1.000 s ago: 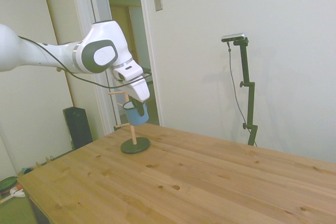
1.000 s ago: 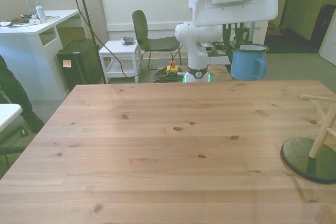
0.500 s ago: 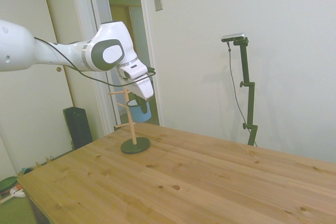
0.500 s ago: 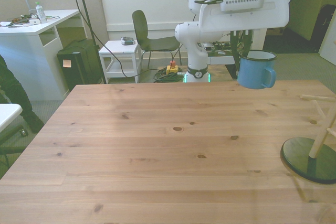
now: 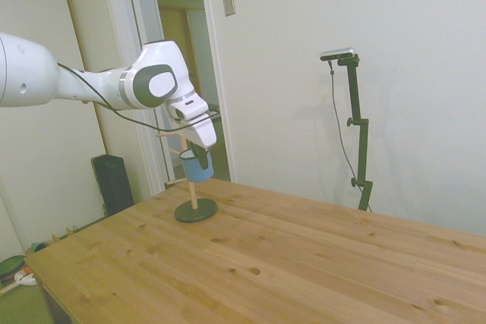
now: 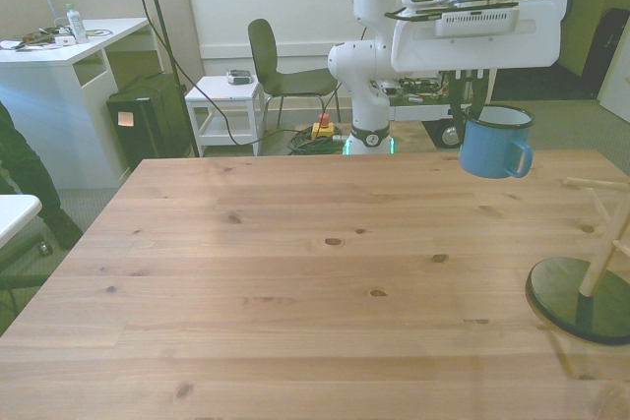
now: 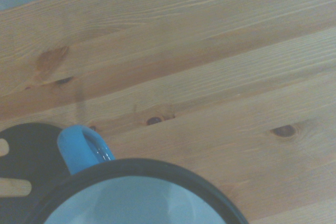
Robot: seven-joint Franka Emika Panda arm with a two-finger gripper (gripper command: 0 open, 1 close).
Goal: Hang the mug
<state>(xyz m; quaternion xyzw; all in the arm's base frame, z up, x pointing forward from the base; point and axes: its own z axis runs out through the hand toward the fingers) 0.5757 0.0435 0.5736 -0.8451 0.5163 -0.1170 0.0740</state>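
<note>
The light-blue mug (image 6: 490, 145) hangs upright in the air above the table's far right part, its handle (image 6: 523, 158) turned toward the front view's right. My gripper (image 6: 466, 121) is shut on the mug's rim from above. In the side view the mug (image 5: 197, 167) is level with the wooden peg rack (image 5: 190, 180), close to its pole; I cannot tell whether they touch. The rack's dark round base (image 6: 579, 300) sits at the front view's right edge, with a peg (image 6: 595, 183) pointing toward the mug. The wrist view shows the mug's handle (image 7: 82, 148) over the base (image 7: 25, 148).
The wooden table (image 6: 295, 282) spreads wide toward the front view's left. A dark chair (image 6: 271, 61), a white side table (image 6: 224, 95) and a white desk (image 6: 59, 56) stand beyond its far edge. A person's dark trouser leg shows at the left edge.
The gripper has carried the mug toward the front view's right and slightly lower, closer to the rack. The rack has not moved.
</note>
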